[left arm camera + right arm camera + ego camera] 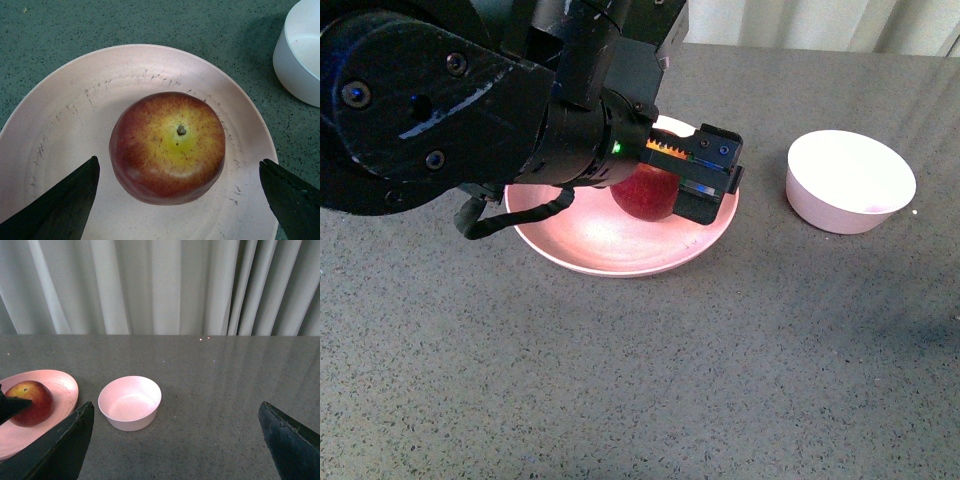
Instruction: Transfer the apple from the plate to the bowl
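- Apple sat on the pink plate, roughly mid-plate, not in the bowl.
- Left gripper was spread wide. One finger stood on each side of the apple with a clear gap on both, so it held nothing.
- Apple was round with no real long axis. Its stem dimple and yellow patch faced up at the left wrist camera, so the stem axis was roughly upright.
- Judged step: closing on the apple. The lift and carry were not yet done.
- Risk: if one finger touched first, the round apple could roll across the shallow plate and out of the jaws.
- Risk: fingers coming in too low could catch the plate and shove or tip it.
- Risk: the smooth skin could slip in a light squeeze during the carry.
- Risk: the bowl looked clearly wider than the apple, but an off-centre drop could hit the rim or tip the bowl.
- Bowl stood empty on the grey table, near the plate on the robot's right and not touching it.
- Right gripper was also spread wide and empty, well apart from the plate.
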You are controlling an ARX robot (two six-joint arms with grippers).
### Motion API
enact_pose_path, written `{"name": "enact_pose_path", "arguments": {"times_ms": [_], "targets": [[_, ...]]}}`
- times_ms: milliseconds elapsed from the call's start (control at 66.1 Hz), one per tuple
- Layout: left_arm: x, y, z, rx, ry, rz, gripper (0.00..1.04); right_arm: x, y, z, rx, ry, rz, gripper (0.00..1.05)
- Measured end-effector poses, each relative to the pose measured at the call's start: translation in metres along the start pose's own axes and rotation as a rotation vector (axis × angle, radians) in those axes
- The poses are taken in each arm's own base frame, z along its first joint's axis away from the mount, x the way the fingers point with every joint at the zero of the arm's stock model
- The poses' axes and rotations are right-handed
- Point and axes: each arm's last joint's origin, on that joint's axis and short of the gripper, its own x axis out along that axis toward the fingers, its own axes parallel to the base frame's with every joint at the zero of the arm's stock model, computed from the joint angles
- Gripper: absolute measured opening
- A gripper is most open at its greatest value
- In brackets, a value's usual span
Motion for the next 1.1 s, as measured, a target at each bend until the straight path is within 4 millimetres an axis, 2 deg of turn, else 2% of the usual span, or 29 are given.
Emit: {"name": "enact_pose_path", "arguments": {"times_ms": [514, 847, 983, 1104], "targets": [[0.023, 0.000, 0.007, 0.001, 0.024, 0.024, 0.96, 0.000, 0.000, 0.000, 0.000, 0.000, 0.000, 0.96], [0.031, 0.000, -0.002, 0.005, 0.056, 0.035, 0.96, 0.000, 0.000, 0.000, 0.000, 0.000, 0.000, 0.96], [0.031, 0.000, -0.002, 0.004, 0.056, 0.045, 0.79, 0.000, 0.000, 0.000, 0.000, 0.000, 0.000, 0.96], [0.031, 0.000, -0.002, 0.006, 0.055, 0.050, 0.79, 0.000, 0.000, 0.000, 0.000, 0.000, 0.000, 0.96]]}}
